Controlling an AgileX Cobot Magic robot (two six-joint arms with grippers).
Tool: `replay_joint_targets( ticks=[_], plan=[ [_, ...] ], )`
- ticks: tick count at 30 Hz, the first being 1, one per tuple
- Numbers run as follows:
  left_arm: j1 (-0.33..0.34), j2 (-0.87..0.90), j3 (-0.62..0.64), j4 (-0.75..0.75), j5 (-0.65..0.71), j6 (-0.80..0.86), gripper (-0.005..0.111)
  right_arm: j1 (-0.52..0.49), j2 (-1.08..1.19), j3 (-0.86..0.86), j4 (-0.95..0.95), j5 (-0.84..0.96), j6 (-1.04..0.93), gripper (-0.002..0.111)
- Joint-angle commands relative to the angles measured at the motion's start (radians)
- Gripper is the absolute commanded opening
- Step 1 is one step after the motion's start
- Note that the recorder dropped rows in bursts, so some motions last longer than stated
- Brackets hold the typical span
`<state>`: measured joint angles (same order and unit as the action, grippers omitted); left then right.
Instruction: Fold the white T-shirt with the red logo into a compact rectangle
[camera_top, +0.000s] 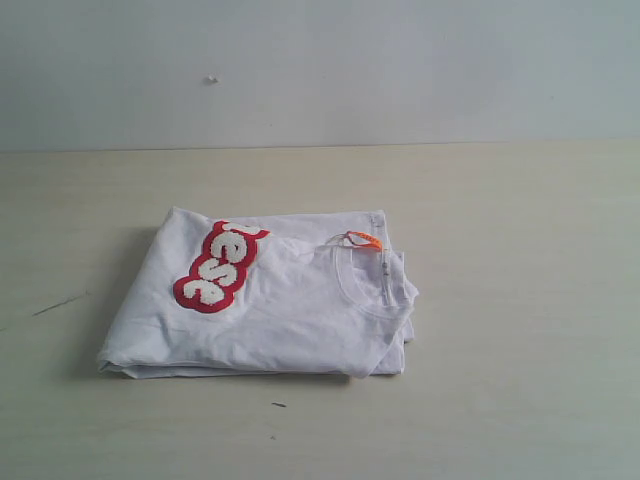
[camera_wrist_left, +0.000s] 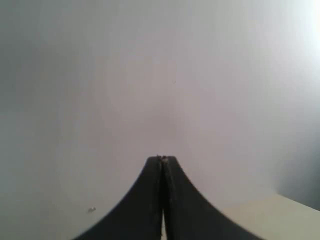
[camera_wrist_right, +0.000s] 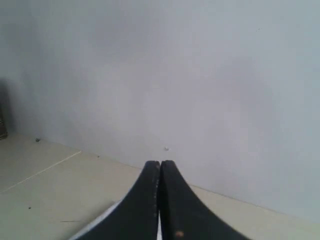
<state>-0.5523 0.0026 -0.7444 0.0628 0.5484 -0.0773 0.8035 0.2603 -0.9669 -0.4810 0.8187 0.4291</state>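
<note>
The white T-shirt (camera_top: 275, 305) lies folded into a rough rectangle in the middle of the table, collar and orange neck tag (camera_top: 364, 239) on top at its right. Part of the red logo (camera_top: 218, 266) with puffy white letters shows on the left half of the folded stack. Neither arm appears in the exterior view. My left gripper (camera_wrist_left: 161, 159) is shut with nothing between its fingers and faces the bare wall. My right gripper (camera_wrist_right: 160, 162) is also shut and empty, pointing at the wall above the table; a sliver of white cloth (camera_wrist_right: 97, 221) shows beside its fingers.
The beige table (camera_top: 520, 380) stretches around the shirt on all sides, with a few dark scuffs (camera_top: 58, 303) at the left and front. A pale wall (camera_top: 400, 70) rises behind the table's far edge.
</note>
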Motion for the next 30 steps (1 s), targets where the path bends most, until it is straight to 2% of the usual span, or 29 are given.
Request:
replay_joint_targets(
  ticks=[1, 5, 10, 16, 19, 23, 30],
  plan=[
    [-0.006, -0.003, -0.001, 0.001, -0.006, -0.007, 0.000, -0.090, -0.066, 0.029, 0.154, -0.081, -0.147, 0.000],
    [-0.006, -0.003, -0.001, 0.001, -0.010, -0.007, 0.000, -0.222, -0.116, 0.031, 0.316, -0.152, -0.291, 0.000],
    [-0.006, -0.003, -0.001, 0.001, -0.019, -0.007, 0.000, -0.433, -0.169, 0.031, 0.339, -0.171, -0.326, 0.000],
    [-0.006, -0.003, -0.001, 0.001, -0.021, -0.007, 0.000, -0.628, -0.237, 0.031, 0.525, -0.232, -0.437, 0.000],
    [-0.006, -0.003, -0.001, 0.001, -0.027, -0.007, 0.000, -0.715, -0.260, 0.031, 0.526, -0.234, -0.437, 0.000],
    [-0.006, -0.003, -0.001, 0.001, -0.027, -0.007, 0.000, -0.786, -0.260, 0.031, 0.519, -0.239, -0.437, 0.000],
    [-0.006, -0.003, -0.001, 0.001, -0.027, -0.007, 0.000, -0.827, -0.260, 0.068, 0.530, -0.340, -0.429, 0.000]
  ],
)
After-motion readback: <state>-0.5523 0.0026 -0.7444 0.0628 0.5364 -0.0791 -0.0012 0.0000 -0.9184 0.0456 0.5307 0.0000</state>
